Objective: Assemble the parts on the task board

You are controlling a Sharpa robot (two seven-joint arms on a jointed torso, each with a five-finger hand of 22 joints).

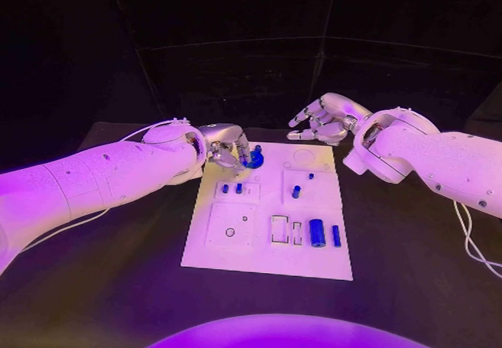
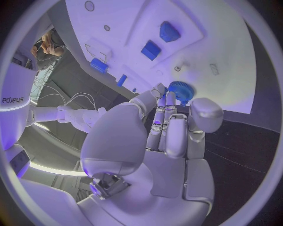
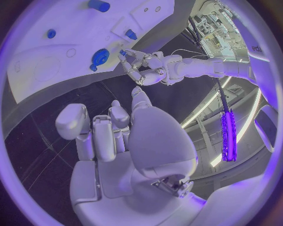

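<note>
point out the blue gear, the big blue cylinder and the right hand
blue gear [image 2: 180,90], left wrist view, its ribbed face
big blue cylinder [image 1: 316,232], head view, mid-body
right hand [image 1: 322,119], head view, back of the hand

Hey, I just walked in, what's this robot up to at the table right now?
It is assembling small blue parts on the white task board. The left hand is at the board's far left corner with its fingertips holding a small blue part beside a round blue gear-like part. The right hand hovers past the far edge, fingers curled, holding nothing. Other blue parts, including a cylinder, sit further down the board.
</note>
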